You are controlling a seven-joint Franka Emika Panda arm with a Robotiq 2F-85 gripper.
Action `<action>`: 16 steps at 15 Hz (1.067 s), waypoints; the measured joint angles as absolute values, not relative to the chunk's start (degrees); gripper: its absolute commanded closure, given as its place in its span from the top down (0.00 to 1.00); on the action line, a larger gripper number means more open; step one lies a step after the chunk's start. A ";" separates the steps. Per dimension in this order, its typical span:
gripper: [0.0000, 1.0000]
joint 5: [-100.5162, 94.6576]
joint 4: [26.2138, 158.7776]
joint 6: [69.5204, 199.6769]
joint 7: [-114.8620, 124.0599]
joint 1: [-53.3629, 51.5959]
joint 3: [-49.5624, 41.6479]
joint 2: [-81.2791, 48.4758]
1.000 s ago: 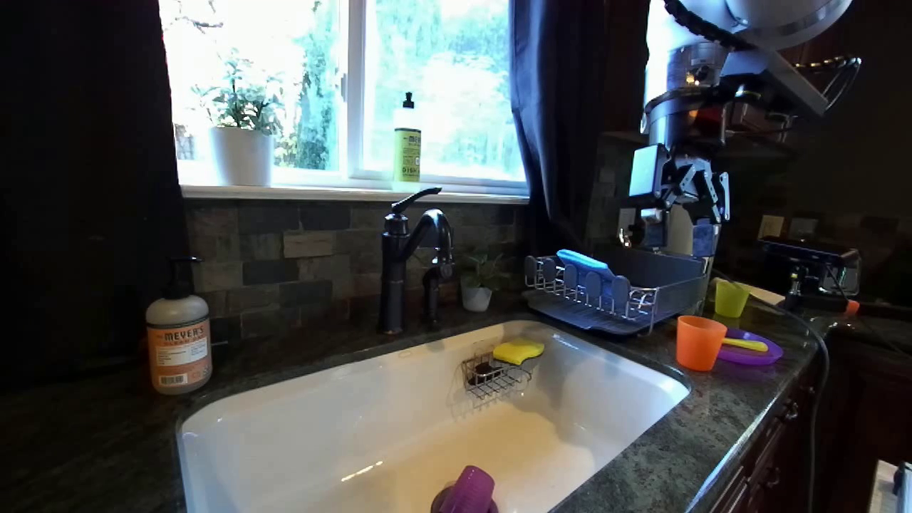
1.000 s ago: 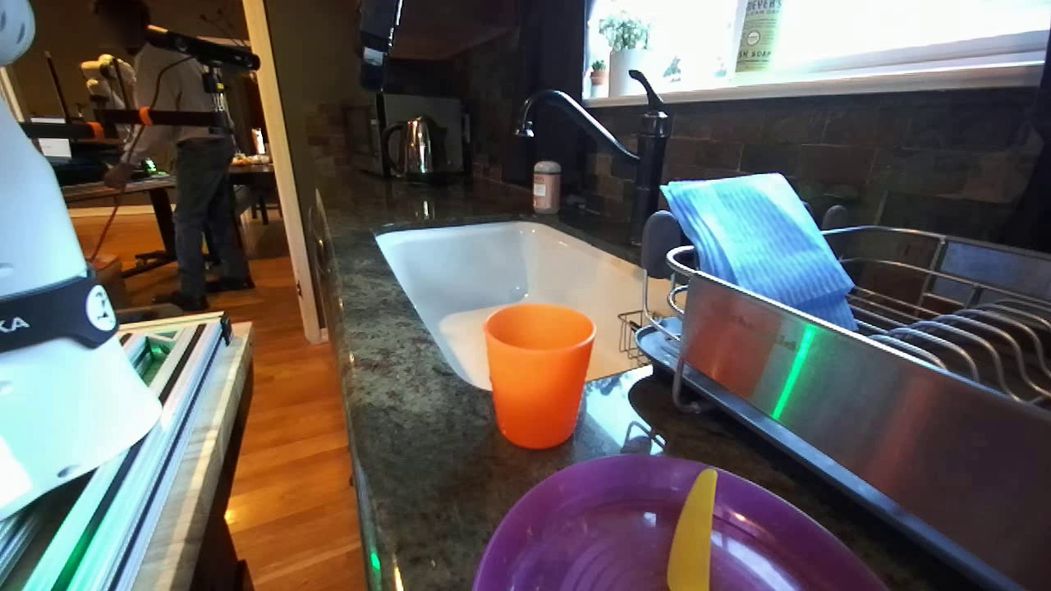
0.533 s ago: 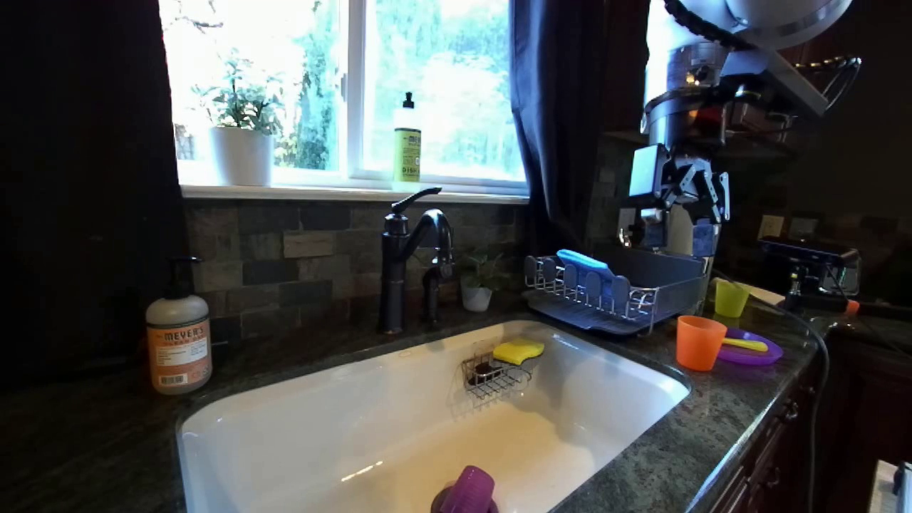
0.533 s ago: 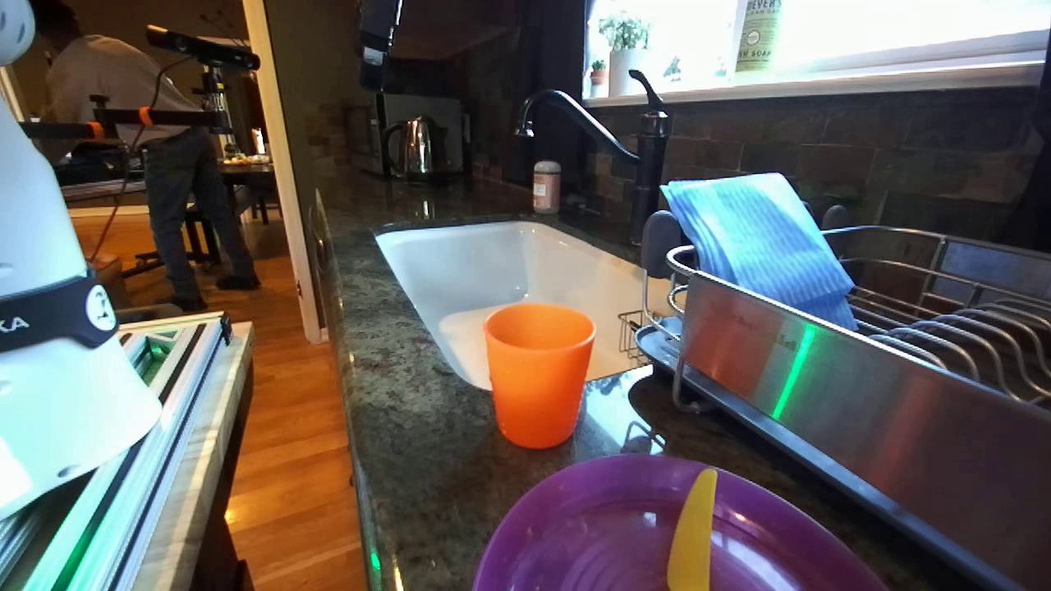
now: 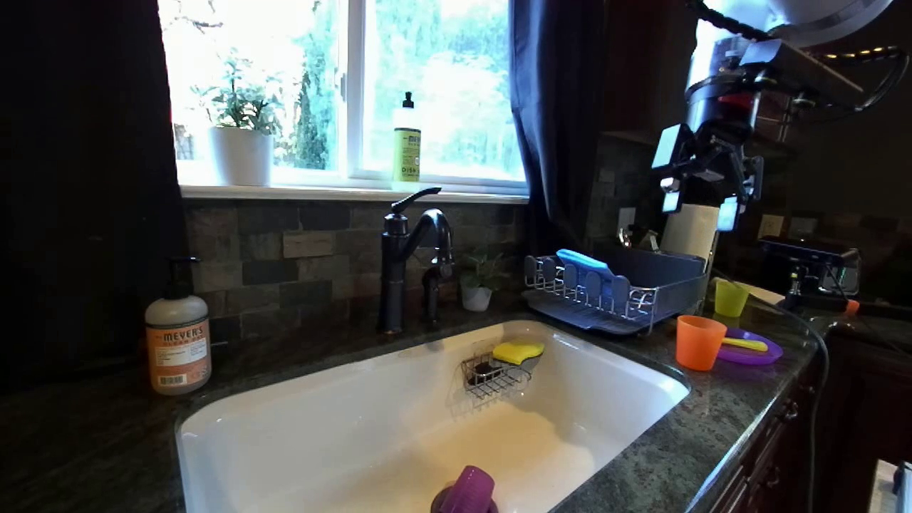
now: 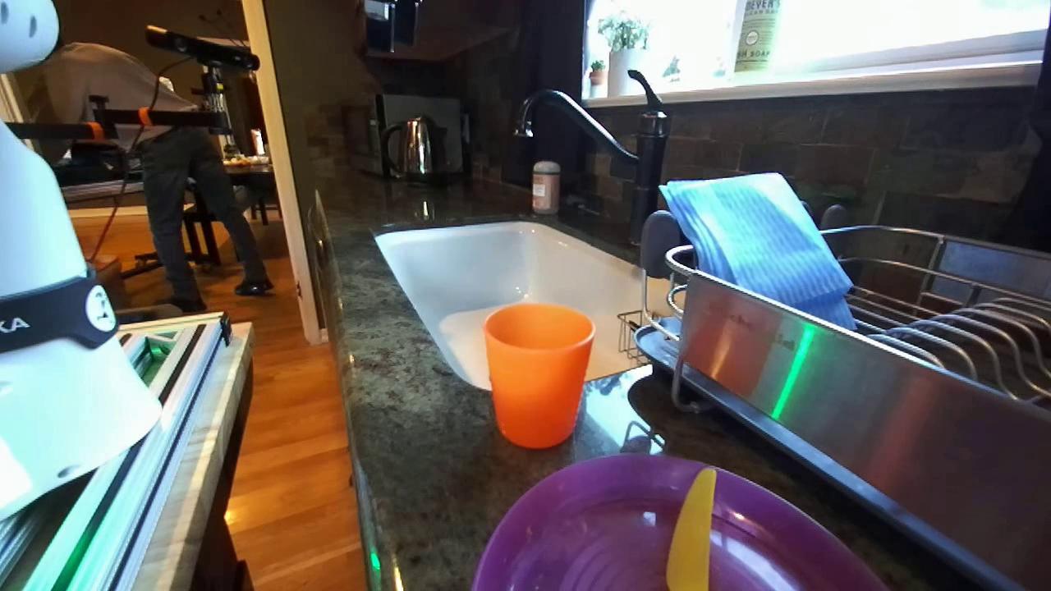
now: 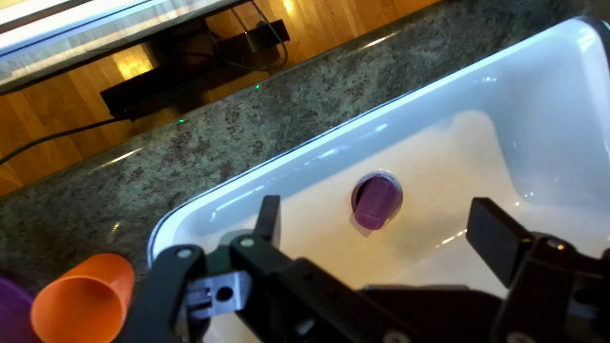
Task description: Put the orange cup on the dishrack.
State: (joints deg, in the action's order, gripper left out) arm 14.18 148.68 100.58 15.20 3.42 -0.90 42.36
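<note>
We see black two-fingered gripper (image 5: 700, 209) high up, spread wide; in wrist view, white sink basin (image 7: 429, 200) shows through gap. Bright-orange tapered plastic cup (image 6: 539, 382) stands upright on dark speckled counter (image 6: 410, 394), between basin and round purple plate (image 6: 575, 533). Near our cup: rectangular metal-wire dishrack (image 6: 862, 443) holding folded blue cloth (image 6: 759, 246).

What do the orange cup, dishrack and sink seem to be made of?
Orange cup: likely plastic, satin; smooth one-colour walls with soft shading.
Dishrack: mostly metal, perhaps brushed steel; blurred reflections on its flat side, shiny wires.
Sink: glossy white, enamel or ceramic, can't tell which; bright glints on smooth curved walls.
</note>
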 measured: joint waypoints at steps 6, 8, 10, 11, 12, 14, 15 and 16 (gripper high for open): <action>1.00 7.73 151.72 92.11 -0.49 9.29 -11.48 48.53; 1.00 4.62 152.04 89.18 -7.05 9.37 -14.46 47.90; 1.00 2.75 152.02 88.53 -10.43 9.37 -15.33 46.67; 1.00 2.61 151.96 88.53 -10.94 9.36 -15.32 46.12; 1.00 2.57 151.88 88.53 -11.28 9.35 -15.28 45.72; 1.00 2.46 151.82 88.86 -11.32 9.38 -15.21 45.45; 1.00 1.02 151.84 89.63 -11.84 9.38 -15.12 45.34; 1.00 -1.11 151.86 90.52 -12.92 9.39 -15.11 45.03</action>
State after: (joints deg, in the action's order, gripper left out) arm -1.11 151.86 90.52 -12.92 9.39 -15.11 45.03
